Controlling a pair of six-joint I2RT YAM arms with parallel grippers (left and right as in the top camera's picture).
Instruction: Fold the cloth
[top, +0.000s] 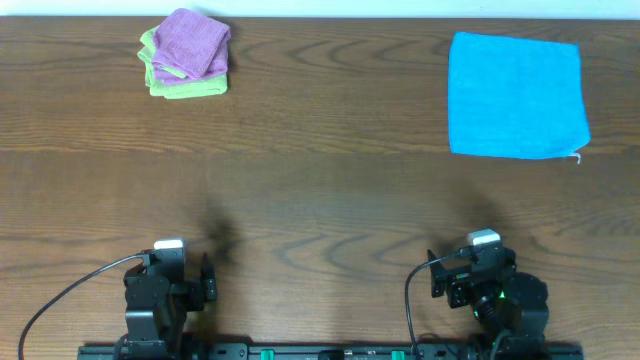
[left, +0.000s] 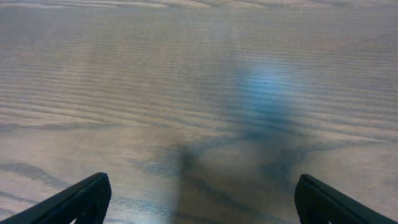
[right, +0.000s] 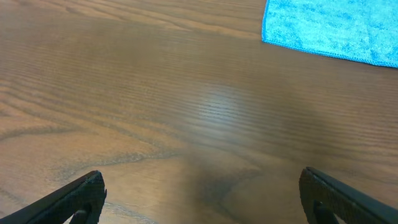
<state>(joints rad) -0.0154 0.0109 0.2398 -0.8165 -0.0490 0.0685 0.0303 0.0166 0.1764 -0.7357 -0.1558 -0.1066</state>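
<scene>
A blue cloth (top: 516, 96) lies flat and spread out at the far right of the wooden table. Its near edge shows at the top right of the right wrist view (right: 329, 28). My left gripper (top: 185, 275) rests at the near left edge of the table, open and empty, with only bare wood between its fingers (left: 202, 196). My right gripper (top: 470, 270) rests at the near right edge, open and empty (right: 202, 193), well short of the blue cloth.
A folded stack of a purple cloth (top: 190, 42) on a green cloth (top: 185, 88) sits at the far left. The brown wooden table (top: 320, 200) runs between the arms and the cloths.
</scene>
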